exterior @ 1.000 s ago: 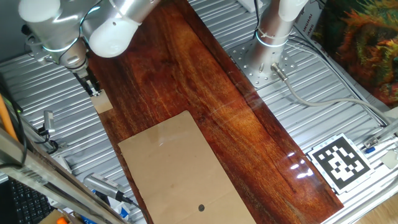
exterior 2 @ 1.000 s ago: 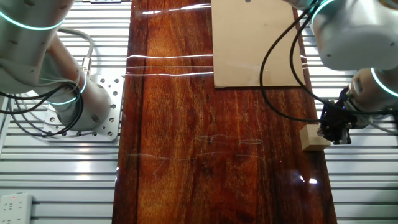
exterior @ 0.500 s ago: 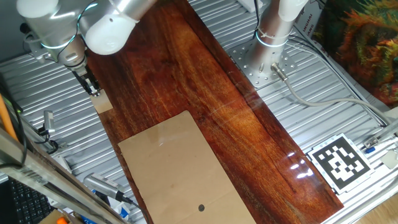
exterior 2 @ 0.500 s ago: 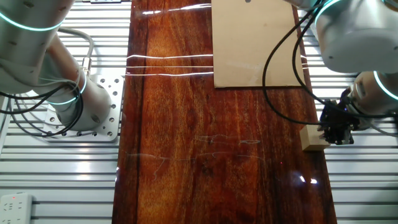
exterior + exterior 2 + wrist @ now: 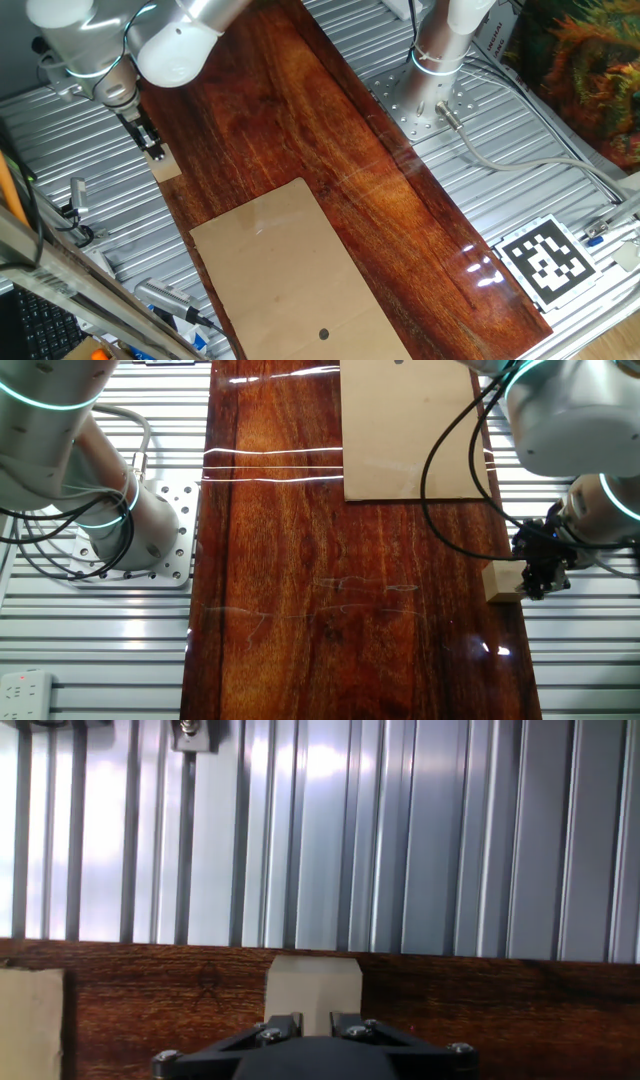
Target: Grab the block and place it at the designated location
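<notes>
The block (image 5: pixel 166 166) is a small pale tan cube. It sits on the left edge of the dark wooden board, and it also shows in the other fixed view (image 5: pixel 504 582). My gripper (image 5: pixel 153 146) hangs just above and beside the block (image 5: pixel 537 572). In the hand view the block (image 5: pixel 312 980) lies straight ahead of my gripper (image 5: pixel 315 1017). The fingers stand a narrow gap apart with nothing between them. The designated location is the black dot (image 5: pixel 323 334) on the tan sheet (image 5: pixel 290 270).
The wooden board (image 5: pixel 330 150) runs across a ribbed metal table (image 5: pixel 400 830). A black-and-white tag (image 5: pixel 545 260) lies at the right. A second arm's base (image 5: pixel 440 60) stands at the back. The sheet's corner (image 5: pixel 30 1020) shows at the left of the hand view.
My gripper has shifted slightly by the block. The block has not moved.
</notes>
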Motion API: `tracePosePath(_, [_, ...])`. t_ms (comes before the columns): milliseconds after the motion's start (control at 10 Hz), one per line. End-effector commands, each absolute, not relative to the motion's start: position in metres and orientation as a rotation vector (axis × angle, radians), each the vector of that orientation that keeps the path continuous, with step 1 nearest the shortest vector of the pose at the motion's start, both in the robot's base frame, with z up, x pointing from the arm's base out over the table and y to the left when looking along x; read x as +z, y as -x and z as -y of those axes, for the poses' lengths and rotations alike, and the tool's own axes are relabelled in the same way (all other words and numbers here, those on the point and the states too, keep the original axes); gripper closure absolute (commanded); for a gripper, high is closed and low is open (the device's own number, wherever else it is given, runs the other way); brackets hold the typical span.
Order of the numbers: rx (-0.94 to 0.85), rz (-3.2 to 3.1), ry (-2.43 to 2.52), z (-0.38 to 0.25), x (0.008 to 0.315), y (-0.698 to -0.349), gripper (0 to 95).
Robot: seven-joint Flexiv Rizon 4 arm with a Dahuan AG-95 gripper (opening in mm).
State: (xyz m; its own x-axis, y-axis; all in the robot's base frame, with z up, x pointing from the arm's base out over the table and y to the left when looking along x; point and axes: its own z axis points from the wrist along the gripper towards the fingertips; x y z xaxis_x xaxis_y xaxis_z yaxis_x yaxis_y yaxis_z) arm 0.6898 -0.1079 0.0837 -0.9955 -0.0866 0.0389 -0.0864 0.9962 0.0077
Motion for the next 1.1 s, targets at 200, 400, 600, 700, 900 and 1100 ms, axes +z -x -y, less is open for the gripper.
tracePosePath(200, [-0.008, 3.1, -0.136, 0.108, 0.078, -0.691, 0.0])
tracePosePath(400, [-0.006, 3.102, -0.135, 0.109, 0.067, -0.691, 0.0])
tracePosePath(600, [-0.003, 3.105, -0.136, 0.109, 0.055, -0.692, 0.0])
tracePosePath(700, [0.0, 3.106, -0.136, 0.109, 0.051, -0.692, 0.0])
tracePosePath(900, [0.003, 3.108, -0.141, 0.109, 0.037, -0.692, 0.0])
tracePosePath(1100, [0.001, 3.108, -0.141, 0.109, 0.03, -0.692, 0.0])
